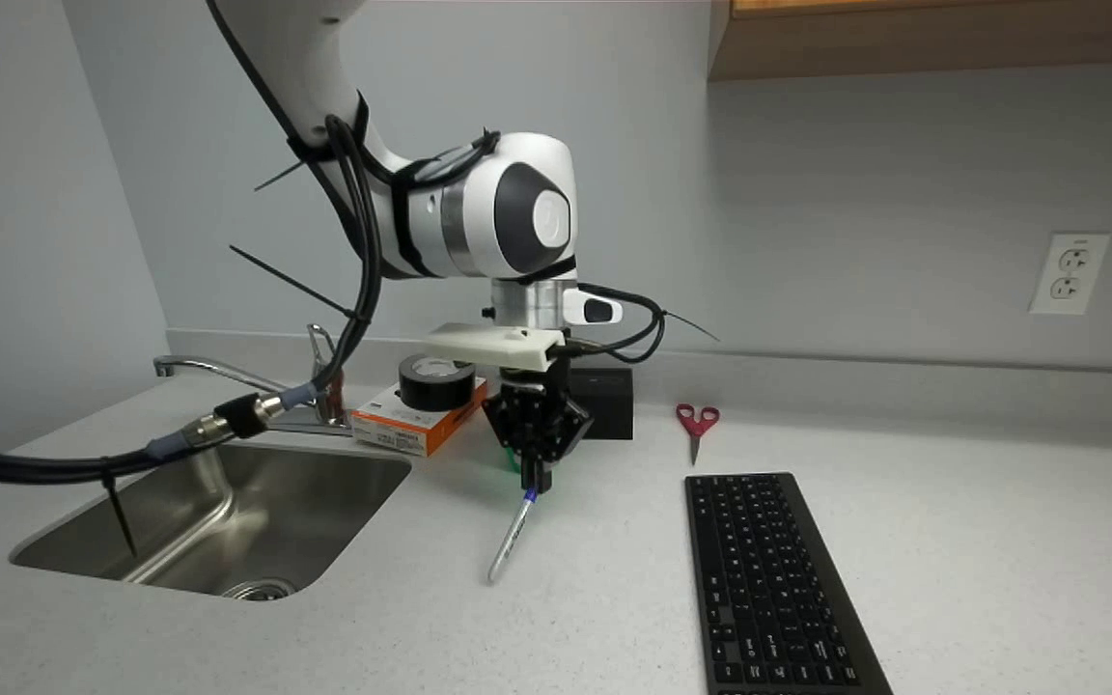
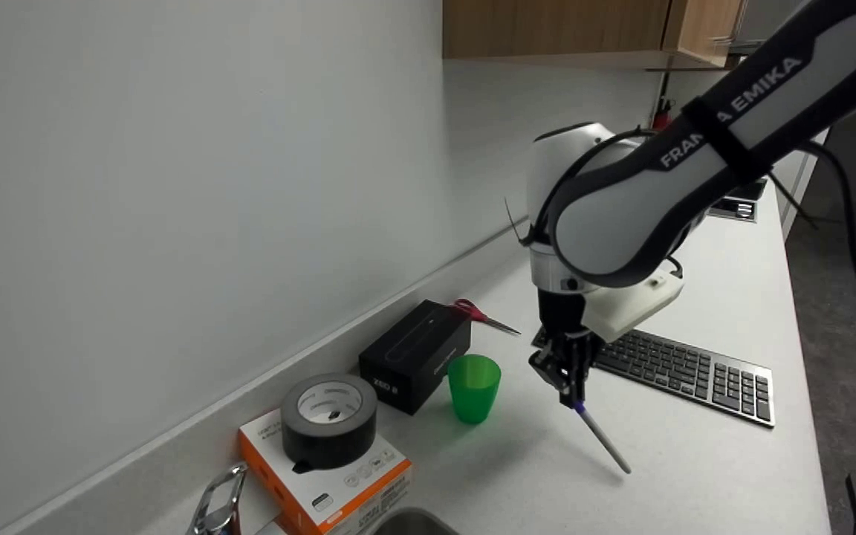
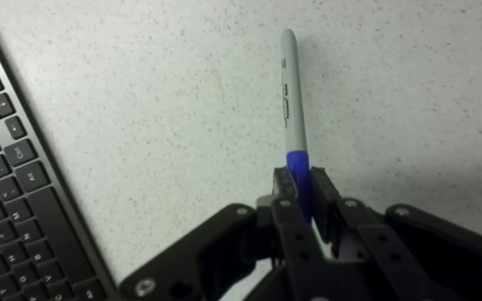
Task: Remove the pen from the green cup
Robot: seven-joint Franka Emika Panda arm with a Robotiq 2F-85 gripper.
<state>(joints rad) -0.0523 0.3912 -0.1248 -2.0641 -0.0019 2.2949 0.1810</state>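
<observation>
**I am holding the pen (image 2: 604,440) by its cap, outside the green cup (image 2: 474,388)**

Reading an exterior view from the left, the tape roll (image 2: 329,447) is sitting on an orange-and-white box (image 2: 357,483) near the wall edge of the worktop (image 2: 547,498). Next, the green cup is standing upright just beside the black box (image 2: 414,355), nothing showing inside it. Farther right, between the cup and the front edge, my gripper (image 3: 301,177) is nearly closed, pinching the pen's blue cap (image 3: 298,163), and the pale barrel is slanting down toward the front edge. The keyboard (image 2: 684,371) is lying rightmost, one end near that edge.

I am judging the lift-out done, so a tidy set-down is probably remaining. Held by one end, the pen is likely to swivel; I am favouring a slow lowering, barrel end first, short of the keyboard, easing my grip only once the whole length is resting. Letting go early would be risking a roll toward the front edge.

In an exterior view, the sink (image 1: 344,483) is showing near the left-hand wall corner, but my gripper is hiding all but a sliver of the cup, and the front edge is falling out of frame. The wrist view is missing the cup entirely, yet it is showing the grip most plainly.
</observation>
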